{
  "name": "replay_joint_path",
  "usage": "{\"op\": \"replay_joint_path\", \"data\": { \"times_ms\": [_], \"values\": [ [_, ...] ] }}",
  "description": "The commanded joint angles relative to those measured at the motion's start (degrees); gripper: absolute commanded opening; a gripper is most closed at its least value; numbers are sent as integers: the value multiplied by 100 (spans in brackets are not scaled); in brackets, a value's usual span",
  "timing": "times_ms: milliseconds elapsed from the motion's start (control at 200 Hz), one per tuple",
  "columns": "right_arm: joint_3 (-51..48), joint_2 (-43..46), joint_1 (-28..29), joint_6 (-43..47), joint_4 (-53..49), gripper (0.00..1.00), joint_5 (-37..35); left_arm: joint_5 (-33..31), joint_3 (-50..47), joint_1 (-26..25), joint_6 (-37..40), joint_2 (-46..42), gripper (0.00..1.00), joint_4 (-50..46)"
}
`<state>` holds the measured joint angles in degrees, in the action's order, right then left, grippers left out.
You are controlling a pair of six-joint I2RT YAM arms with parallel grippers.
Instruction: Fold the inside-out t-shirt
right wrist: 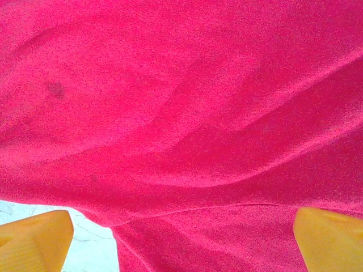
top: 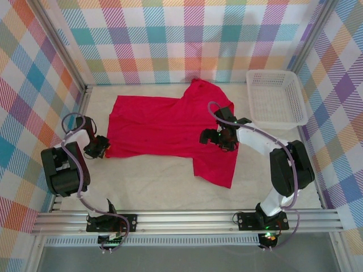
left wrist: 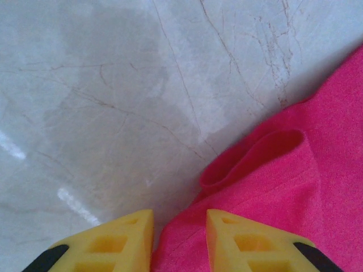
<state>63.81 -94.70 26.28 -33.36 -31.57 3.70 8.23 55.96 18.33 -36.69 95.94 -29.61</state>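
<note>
The inside-out t-shirt (top: 159, 127) is bright red and lies spread on the pale tabletop, with one part folded down toward the front right. My left gripper (top: 104, 148) sits at the shirt's front left corner. In the left wrist view its yellow fingers (left wrist: 244, 243) stand close together, and the shirt's edge (left wrist: 295, 192) is bunched between them; the left gripper (left wrist: 180, 238) is closing on that cloth. My right gripper (top: 217, 137) hovers over the right half of the shirt. In the right wrist view the right gripper (right wrist: 184, 243) is wide open above the red cloth (right wrist: 181, 113), holding nothing.
A white mesh basket (top: 278, 123) stands at the back right, close to the shirt's right edge. Checked walls enclose the table on three sides. Bare tabletop (top: 159, 181) stretches between the shirt and the metal rail at the front.
</note>
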Motion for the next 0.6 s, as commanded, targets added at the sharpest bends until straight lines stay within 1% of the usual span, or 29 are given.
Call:
{"op": "replay_joint_path", "data": {
  "times_ms": [0,45,95,140,175,265,380,475,560,570,595],
  "values": [
    [137,21,8,58,-88,100,93,217,-116,30,-84,63,26,119],
    [125,14,8,49,-213,100,25,264,-125,31,-90,33,20,139],
    [101,24,8,48,-407,100,-75,267,-113,29,-90,-49,10,110],
    [69,45,8,24,-652,98,-190,260,-120,31,-87,-151,3,65],
    [10,103,7,3,-834,96,-271,250,-108,30,-97,-248,0,7],
    [-295,394,8,-82,-1252,90,-436,216,-79,13,-93,-559,0,-158],
    [-819,996,35,-288,-1678,89,-656,127,-29,-60,-67,-1032,0,-387],
    [-1198,1498,68,-476,-1918,85,-631,82,85,-136,-3,-1372,0,-570],
    [-1503,1842,143,-641,-2001,78,-552,78,182,-141,43,-1588,0,-705],
    [-1523,1869,152,-657,-2002,77,-550,81,188,-263,40,-1605,0,-709],
    [-1606,1935,170,-706,-2002,74,-526,89,195,-313,56,-1661,0,-722]
  ]
}}
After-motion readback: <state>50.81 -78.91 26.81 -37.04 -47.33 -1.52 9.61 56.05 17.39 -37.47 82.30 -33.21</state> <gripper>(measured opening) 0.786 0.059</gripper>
